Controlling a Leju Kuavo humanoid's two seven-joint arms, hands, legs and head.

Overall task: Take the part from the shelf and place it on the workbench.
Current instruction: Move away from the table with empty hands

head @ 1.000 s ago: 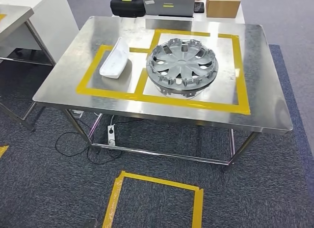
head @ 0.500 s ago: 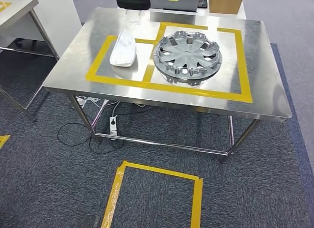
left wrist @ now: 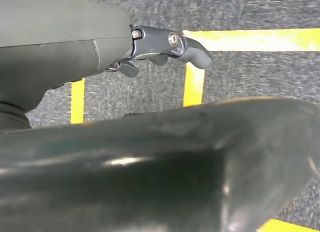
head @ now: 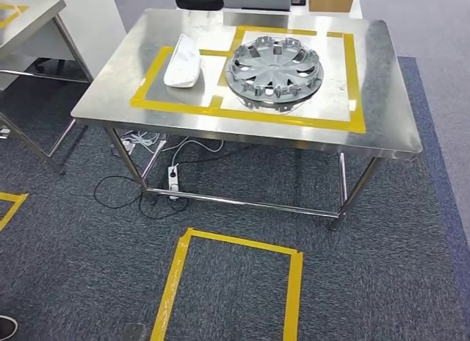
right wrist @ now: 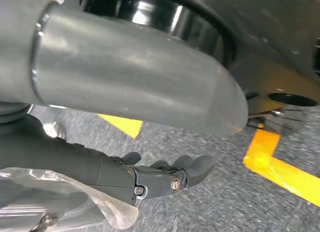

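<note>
On the workbench, a wheel cover and a white part already lay inside the taped boxes, so we judged the placing done. The wrist views showed what the head view lacked: our left hand and right hand hung over the carpet, fingers loosely extended, holding nothing.

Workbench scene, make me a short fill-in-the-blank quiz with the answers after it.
1. The workbench top is marked off with ___ tape.
2. The grey hubcap lies in the ___ of the two taped boxes.
3. The white part lies on the hubcap's ___ side in the head view.

Answers: yellow; larger; left
</note>
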